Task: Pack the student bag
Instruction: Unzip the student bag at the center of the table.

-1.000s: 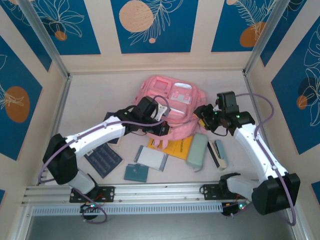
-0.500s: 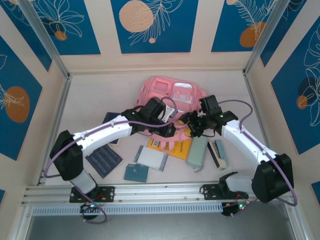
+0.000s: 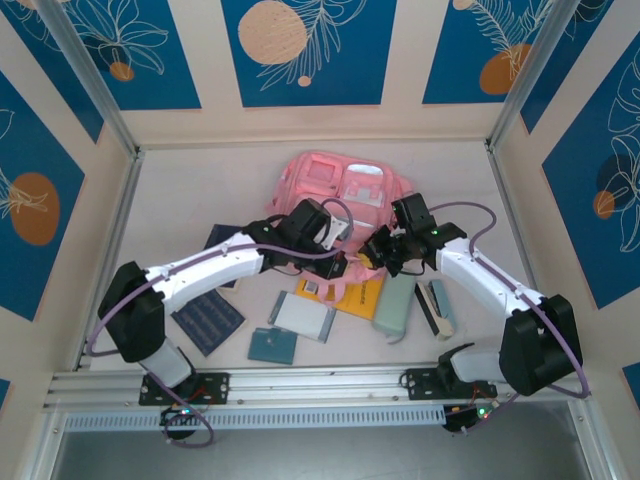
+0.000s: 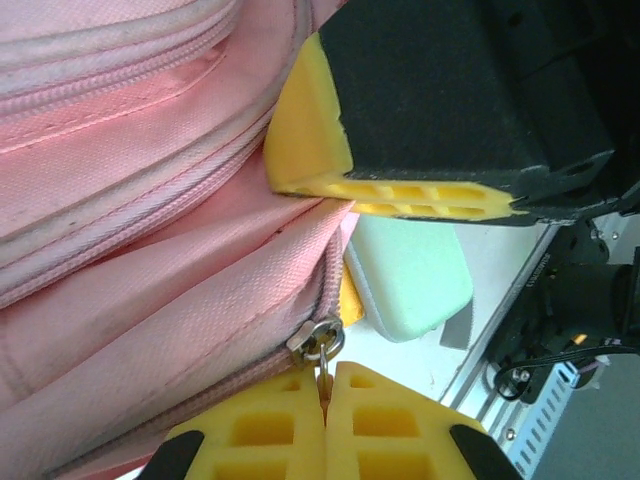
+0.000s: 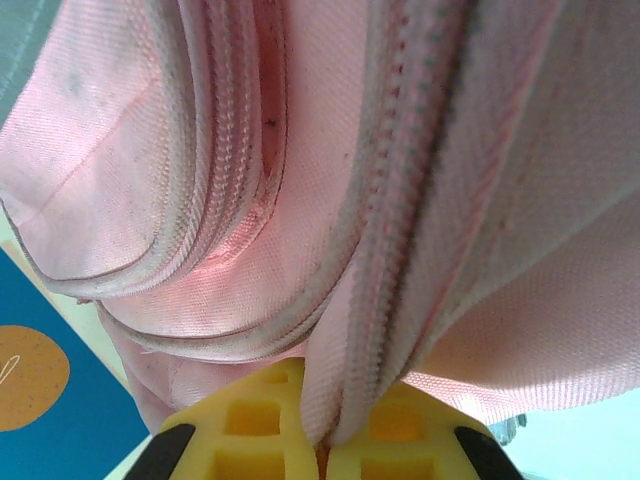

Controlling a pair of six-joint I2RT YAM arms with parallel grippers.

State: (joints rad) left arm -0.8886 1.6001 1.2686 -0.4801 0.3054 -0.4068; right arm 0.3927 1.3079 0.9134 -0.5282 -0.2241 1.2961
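One student bag (image 3: 340, 185), one mint case (image 3: 396, 303), one yellow book (image 3: 358, 295), one teal pad (image 3: 272, 345), one grey tablet (image 3: 303, 317).

The right gripper (image 3: 380, 252) swings in from the right side of the student bag (image 3: 335, 185) to its near edge, close to the left gripper (image 3: 345, 264), which shifts slightly rightward along that edge. The right jaws, open a moment ago, now pinch the pink fabric.

My left arm (image 3: 205, 265): white links, black joints, stretched from the near-left base forward and inward.
My left gripper (image 4: 325, 385): yellow ribbed tips pinched together on the small metal zipper pull (image 4: 318, 343) of the large soft pink fabric backpack (image 4: 150, 250).
My right arm (image 3: 480, 282): elbow bent, reaching inward.
My right gripper (image 5: 322, 440): yellow tips clamped on the backpack's zip seam, close beside my left gripper.
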